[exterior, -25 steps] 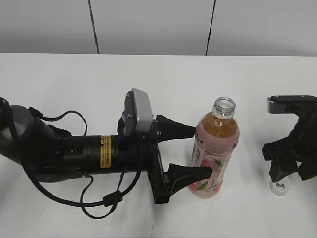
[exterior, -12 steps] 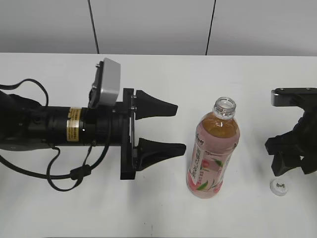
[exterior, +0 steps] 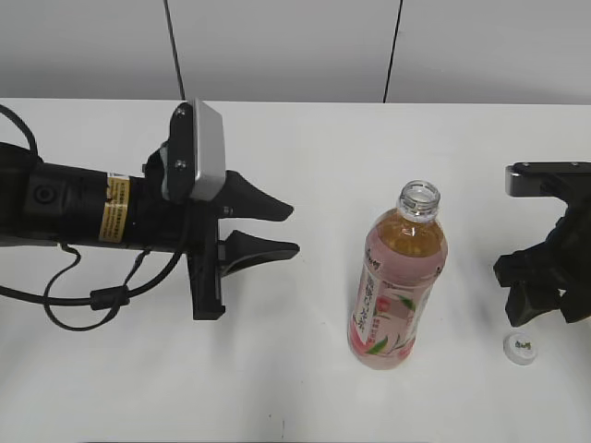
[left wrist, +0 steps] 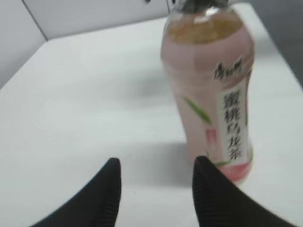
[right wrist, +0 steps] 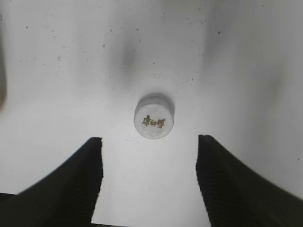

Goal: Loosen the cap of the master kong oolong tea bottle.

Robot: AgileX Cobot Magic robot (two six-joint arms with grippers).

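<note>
White table (exterior: 305, 148) surface under a pale panelled wall carries all items. Bottle status: the master kong oolong tea bottle (exterior: 395, 281) stands upright near the middle, its neck open with no closure fitted. The cap (exterior: 522, 348) rests flat on the table, well apart to the bottle's right. Left hand (exterior: 277, 229): fingers apart, empty, clear of the bottle. Right hand (right wrist: 149, 182): fingers apart, positioned over the cap, not touching it. Judgement: loosening is complete; only arm retreat appears outstanding.
</note>
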